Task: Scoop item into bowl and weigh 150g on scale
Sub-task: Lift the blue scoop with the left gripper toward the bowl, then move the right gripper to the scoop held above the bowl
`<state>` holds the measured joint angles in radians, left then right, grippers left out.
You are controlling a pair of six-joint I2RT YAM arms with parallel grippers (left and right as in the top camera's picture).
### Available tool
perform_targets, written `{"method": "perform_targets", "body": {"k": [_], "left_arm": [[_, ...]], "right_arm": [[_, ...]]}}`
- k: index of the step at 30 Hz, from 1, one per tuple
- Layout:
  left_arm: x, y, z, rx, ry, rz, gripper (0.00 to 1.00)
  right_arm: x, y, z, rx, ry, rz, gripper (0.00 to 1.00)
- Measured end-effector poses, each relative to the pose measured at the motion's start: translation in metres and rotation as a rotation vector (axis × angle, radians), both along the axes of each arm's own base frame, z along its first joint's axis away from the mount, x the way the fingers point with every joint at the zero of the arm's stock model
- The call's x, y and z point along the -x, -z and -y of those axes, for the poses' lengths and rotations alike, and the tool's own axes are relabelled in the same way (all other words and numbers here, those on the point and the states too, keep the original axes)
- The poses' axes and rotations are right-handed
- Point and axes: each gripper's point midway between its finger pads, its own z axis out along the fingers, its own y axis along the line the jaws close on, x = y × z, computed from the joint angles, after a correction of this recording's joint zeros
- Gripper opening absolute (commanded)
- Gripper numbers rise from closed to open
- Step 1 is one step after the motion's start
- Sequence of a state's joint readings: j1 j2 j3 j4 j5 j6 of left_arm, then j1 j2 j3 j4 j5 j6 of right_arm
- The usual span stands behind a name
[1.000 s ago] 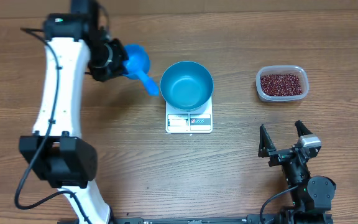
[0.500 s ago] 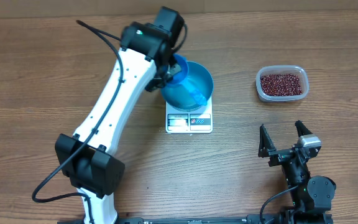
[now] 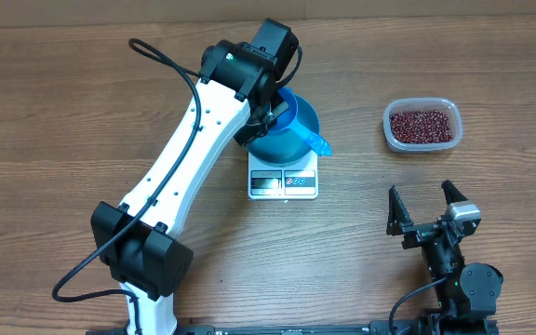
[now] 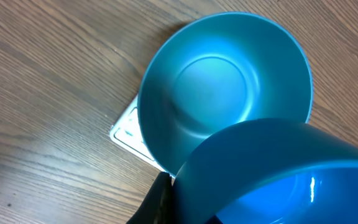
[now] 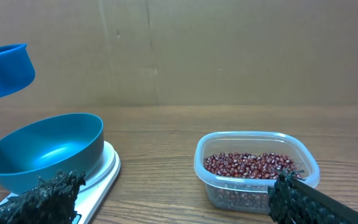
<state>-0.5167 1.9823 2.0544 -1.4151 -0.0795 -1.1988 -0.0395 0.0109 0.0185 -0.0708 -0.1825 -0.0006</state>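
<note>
The red-brown beans [image 5: 247, 165] lie heaped in a clear plastic tub [image 5: 229, 190] toward the counter's [image 3: 491, 56] far right corner, well apart from the teal bowl [image 4: 216, 93]. The bowl stands upright on the white scale [image 3: 283, 183] near the middle of the counter, with the scale's display strip facing the front edge. A blue scoop [image 5: 5, 71] hangs in the air above the bowl's rim, and its handle appears to reach out past the bowl's right side. The left fingers [image 4: 149, 208] are clamped tight on the scoop. The right fingers [image 3: 396, 214], near the front right corner, are spread wide and hold nothing.
</note>
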Motion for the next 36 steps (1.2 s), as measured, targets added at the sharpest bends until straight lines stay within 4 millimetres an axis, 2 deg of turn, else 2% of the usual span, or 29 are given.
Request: {"method": "perform_targets", "body": {"k": [10,13,16,19,22,26,28,30,32,36], "left_arm": [[0.005,0.001,0.006,0.043,-0.015,-0.029,0.04],[0.008,0.001,0.005,0.038,-0.015,-0.042,0.04],[0.009,0.002,0.004,0.036,-0.020,-0.048,0.04],[0.009,0.002,0.005,0.043,-0.048,-0.049,0.04],[0.009,0.002,0.005,0.049,-0.072,-0.050,0.05],[0.010,0.002,0.004,0.050,-0.084,-0.053,0.04],[0.010,0.002,0.004,0.051,-0.093,-0.055,0.04],[0.010,0.002,0.004,0.051,-0.096,-0.055,0.04],[0.010,0.002,0.004,0.051,-0.096,-0.056,0.04],[0.010,0.002,0.004,0.052,-0.098,-0.054,0.04]], "right_arm": [[0.000,0.000,0.000,0.000,0.001,0.000,1.00],[0.000,-0.011,0.001,-0.005,0.003,0.046,1.00],[0.000,-0.016,0.001,-0.112,0.001,0.045,1.00],[0.000,-0.004,0.001,-0.248,0.003,-0.027,1.00],[0.002,-0.004,0.001,-0.326,0.008,-0.063,1.00],[0.011,-0.036,0.001,-0.399,0.009,-0.058,1.00],[0.017,-0.060,0.002,-0.418,0.016,-0.057,1.00],[0.018,-0.074,0.002,-0.426,0.024,-0.092,1.00],[0.015,-0.080,0.002,-0.434,0.038,-0.154,1.00],[0.001,-0.080,0.000,-0.447,0.059,-0.320,1.00]]}}
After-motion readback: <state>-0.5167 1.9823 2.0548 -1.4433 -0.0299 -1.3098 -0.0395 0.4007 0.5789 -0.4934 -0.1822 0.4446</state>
